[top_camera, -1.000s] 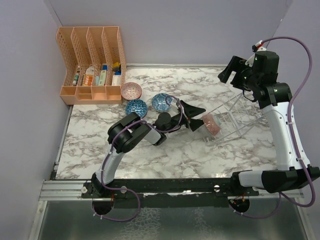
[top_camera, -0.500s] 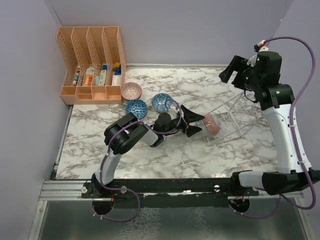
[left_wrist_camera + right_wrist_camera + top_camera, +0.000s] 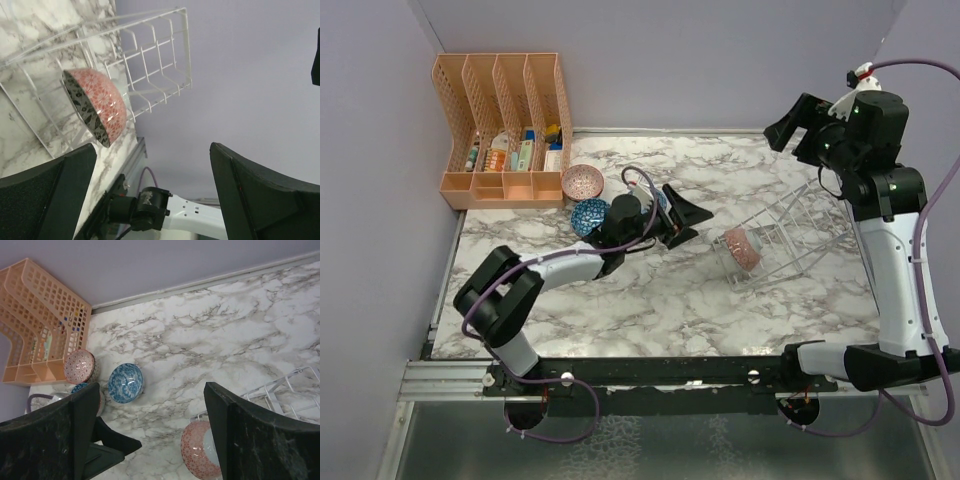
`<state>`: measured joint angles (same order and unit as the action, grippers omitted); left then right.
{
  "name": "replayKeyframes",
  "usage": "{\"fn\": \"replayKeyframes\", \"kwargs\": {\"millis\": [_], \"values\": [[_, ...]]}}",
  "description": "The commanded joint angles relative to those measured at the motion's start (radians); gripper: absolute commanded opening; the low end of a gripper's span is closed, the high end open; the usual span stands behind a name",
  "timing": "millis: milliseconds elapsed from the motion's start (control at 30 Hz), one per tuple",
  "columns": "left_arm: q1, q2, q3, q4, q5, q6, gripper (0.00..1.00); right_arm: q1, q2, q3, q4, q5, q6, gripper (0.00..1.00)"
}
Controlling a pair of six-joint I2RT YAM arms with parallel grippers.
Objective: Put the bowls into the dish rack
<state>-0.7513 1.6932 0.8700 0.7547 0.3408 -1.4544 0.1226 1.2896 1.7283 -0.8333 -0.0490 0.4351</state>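
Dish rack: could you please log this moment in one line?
left gripper open | right gripper open | dish rack: one pink bowl | three bowls on table

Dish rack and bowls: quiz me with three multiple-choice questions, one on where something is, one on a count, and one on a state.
1. Where do the loose bowls lie?
A) near the orange organizer
B) by the right arm's base
C) at the table's near left corner

2. How many bowls stand in the dish rack?
A) none
B) one
C) three

3. How is the left hand?
A) shut on a bowl
B) shut on a rack wire
C) open and empty

Answers:
1 A, they sit on the marble just off the organizer's near right corner.
2 B, only the pink-red bowl is among the wires.
3 C, the left wrist view shows its fingers spread wide with nothing between them.
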Motion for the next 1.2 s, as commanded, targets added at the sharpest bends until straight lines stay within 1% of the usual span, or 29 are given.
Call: {"fn": "replayKeyframes", "kwargs": {"millis": [0,100,200,300,367,500,667,800,933,1033,1167], "values": [[0.034,-0.129,0.133,-0.401,-0.085,0.317,0.99,-0.003,-0.003,0.038,0.045,-0.069,0.005,0.85],[0.062,-0.126,0.27,-0.64,-0.115,0.519,0.97,-0.003,0.003,0.037,0.06,-0.101,0.008,0.85],[0.088,-0.055,0.445,-0.891,-0.144,0.734,0.89,-0.003,0.006,0.03,0.079,-0.135,0.019,0.85],[0.092,0.053,0.61,-1.15,-0.237,0.934,0.74,-0.003,0.008,0.024,0.092,-0.164,0.029,0.85],[0.093,0.108,0.662,-1.214,-0.281,1.017,0.73,-0.003,0.008,0.023,0.095,-0.171,0.032,0.85],[0.092,0.184,0.689,-1.237,-0.291,1.114,0.73,-0.004,0.008,0.023,0.094,-0.16,0.027,0.85],[0.092,0.258,0.687,-1.233,-0.29,1.169,0.73,-0.003,0.009,0.025,0.086,-0.15,0.021,0.85],[0.091,0.274,0.661,-1.175,-0.342,1.2,0.74,-0.004,0.007,0.021,0.08,-0.143,0.016,0.85],[0.089,0.298,0.669,-1.14,-0.397,1.258,0.74,-0.004,0.008,0.015,0.079,-0.142,0.016,0.85],[0.089,0.294,0.685,-1.119,-0.41,1.287,0.75,-0.004,0.01,0.016,0.075,-0.139,0.015,0.85],[0.087,0.264,0.669,-1.066,-0.394,1.302,0.75,-0.004,0.012,0.014,0.067,-0.131,0.013,0.85]]}}
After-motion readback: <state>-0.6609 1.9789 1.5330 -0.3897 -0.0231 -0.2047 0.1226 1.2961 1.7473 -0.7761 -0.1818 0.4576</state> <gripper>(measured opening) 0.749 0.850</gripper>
